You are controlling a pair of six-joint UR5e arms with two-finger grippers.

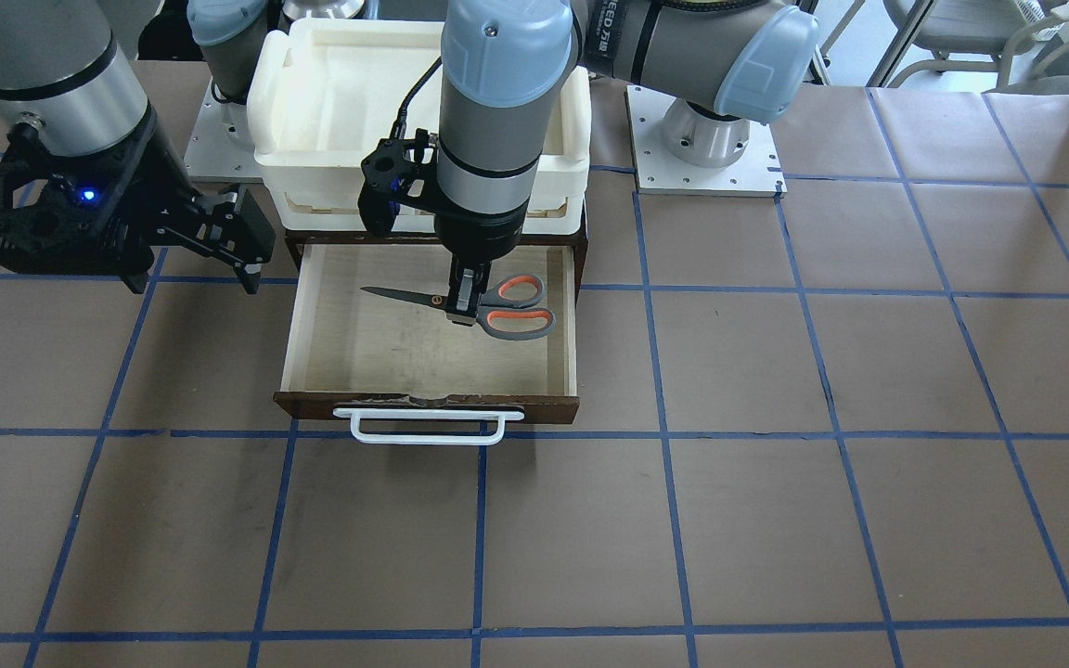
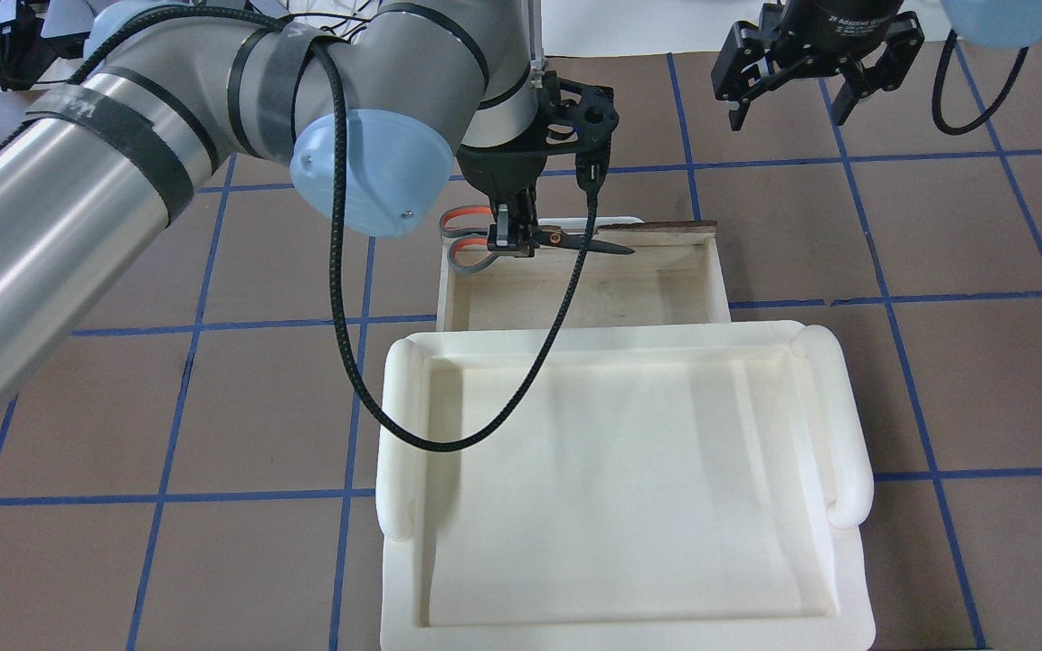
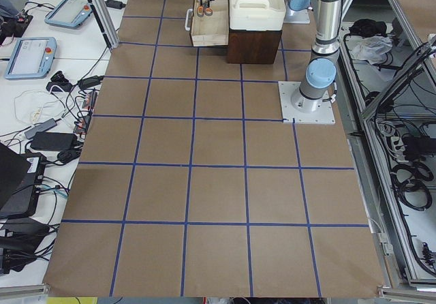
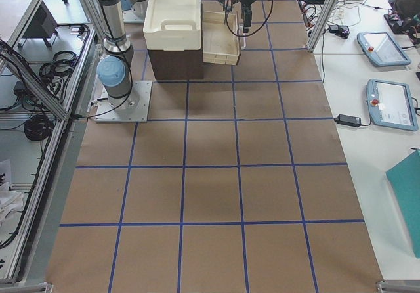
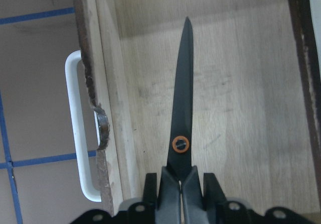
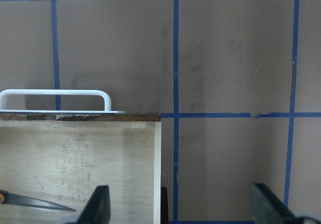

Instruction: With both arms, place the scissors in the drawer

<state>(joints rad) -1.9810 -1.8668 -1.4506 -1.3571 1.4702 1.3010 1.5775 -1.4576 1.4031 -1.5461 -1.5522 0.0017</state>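
The scissors [image 1: 511,306] have grey loop handles lined in orange-red and dark blades pointing toward the view's left. My left gripper [image 1: 463,306] is shut on the scissors near the pivot and holds them over the pale interior of the open drawer [image 1: 423,404]. The left wrist view shows the blades [image 5: 183,108] closed, over the drawer floor. In the overhead view the scissors [image 2: 566,239] sit by the drawer's far-left corner. My right gripper [image 1: 196,269] is open and empty, beside the drawer; it also shows in the overhead view [image 2: 792,113].
A cream-white plastic tray [image 2: 847,434] sits on top of the dark brown cabinet [image 1: 291,243] that the drawer slides from. The drawer's white bar handle [image 1: 428,427] faces the operators' side. Brown table with a blue tape grid [image 1: 776,464] surrounds it.
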